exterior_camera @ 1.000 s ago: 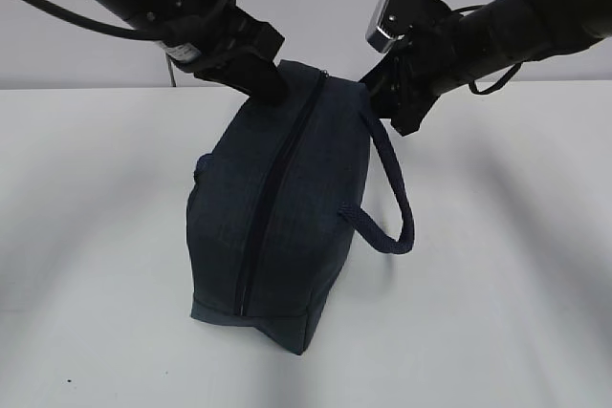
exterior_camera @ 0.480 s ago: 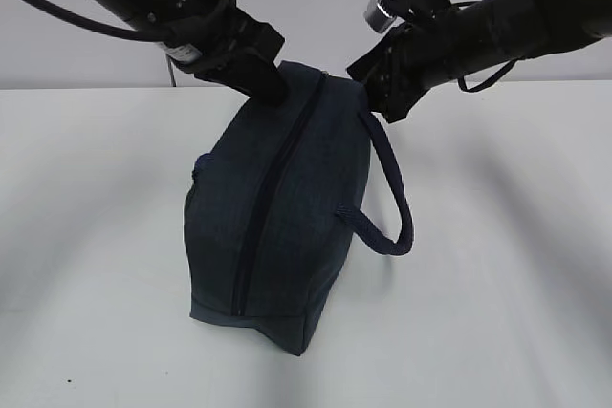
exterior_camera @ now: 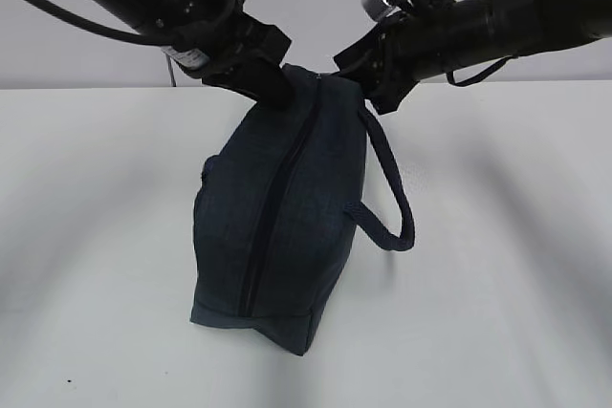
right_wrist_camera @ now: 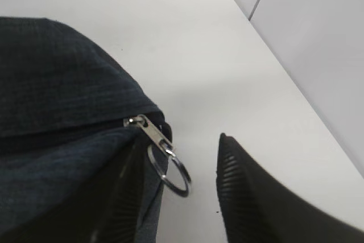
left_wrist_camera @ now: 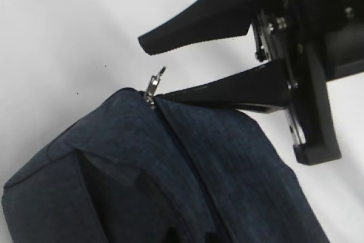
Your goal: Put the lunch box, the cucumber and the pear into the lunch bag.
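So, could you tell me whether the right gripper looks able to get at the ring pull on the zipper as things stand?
Probably yes: the right gripper is open, and the ring pull hangs free between its fingers at the lunch bag's end, with nothing blocking it.

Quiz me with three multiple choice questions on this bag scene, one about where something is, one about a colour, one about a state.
1. Where is the silver ring pull on the bag's zipper?
A. Lying loose on the white table
B. Between the two fingers of the right gripper
C. At the bag's end nearest the exterior camera

2. What colour is the fabric lunch bag?
A. Dark navy
B. Red
C. Yellow

3. What state is the long zipper in?
A. Open from end to end
B. Half open
C. Shut along all that shows

Answers:
1 B: the right wrist view shows the ring hanging between the two black fingers.
2 A: every view shows navy cloth.
3 C: no gap shows along the zipper line in the exterior view, and the slider sits at the bag's end.
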You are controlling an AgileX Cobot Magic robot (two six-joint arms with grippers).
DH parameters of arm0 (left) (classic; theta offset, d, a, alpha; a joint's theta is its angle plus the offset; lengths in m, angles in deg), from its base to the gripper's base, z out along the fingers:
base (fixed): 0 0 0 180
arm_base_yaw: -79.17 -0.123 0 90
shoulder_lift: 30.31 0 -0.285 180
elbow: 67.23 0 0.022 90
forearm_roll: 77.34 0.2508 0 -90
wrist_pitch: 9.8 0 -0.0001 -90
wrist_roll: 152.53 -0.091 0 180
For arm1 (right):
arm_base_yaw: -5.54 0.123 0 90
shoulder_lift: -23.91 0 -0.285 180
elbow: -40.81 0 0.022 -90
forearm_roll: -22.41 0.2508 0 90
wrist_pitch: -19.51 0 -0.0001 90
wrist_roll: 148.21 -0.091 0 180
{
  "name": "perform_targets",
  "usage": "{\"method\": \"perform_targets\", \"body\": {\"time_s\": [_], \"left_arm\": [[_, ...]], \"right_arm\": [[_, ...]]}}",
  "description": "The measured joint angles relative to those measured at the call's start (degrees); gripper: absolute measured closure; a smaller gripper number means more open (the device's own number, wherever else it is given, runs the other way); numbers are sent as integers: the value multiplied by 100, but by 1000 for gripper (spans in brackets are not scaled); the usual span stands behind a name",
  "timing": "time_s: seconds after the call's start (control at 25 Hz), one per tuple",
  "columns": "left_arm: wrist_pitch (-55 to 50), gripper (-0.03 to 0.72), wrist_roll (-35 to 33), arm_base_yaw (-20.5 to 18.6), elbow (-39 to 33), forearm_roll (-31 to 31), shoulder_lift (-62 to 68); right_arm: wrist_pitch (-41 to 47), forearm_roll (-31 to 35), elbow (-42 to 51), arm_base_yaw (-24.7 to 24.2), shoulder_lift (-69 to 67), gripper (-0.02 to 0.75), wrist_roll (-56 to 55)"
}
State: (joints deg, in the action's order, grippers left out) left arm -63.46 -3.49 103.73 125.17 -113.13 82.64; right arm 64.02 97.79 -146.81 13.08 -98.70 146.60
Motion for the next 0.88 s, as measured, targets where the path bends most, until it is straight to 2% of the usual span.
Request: {"method": "perform_targets", "body": {"time_s": [0.52,0.68,0.88], "left_arm": [[-28,673,0,0,0,-102,0],[-28,673,0,0,0,-108,0],[-23,673,0,0,0,-114,0]], "right_arm": [[25,91,0,141,-36,732,34],[25,114,0,141,-36,732,34],[-175,-208,0,152,-36,732,-43]]}}
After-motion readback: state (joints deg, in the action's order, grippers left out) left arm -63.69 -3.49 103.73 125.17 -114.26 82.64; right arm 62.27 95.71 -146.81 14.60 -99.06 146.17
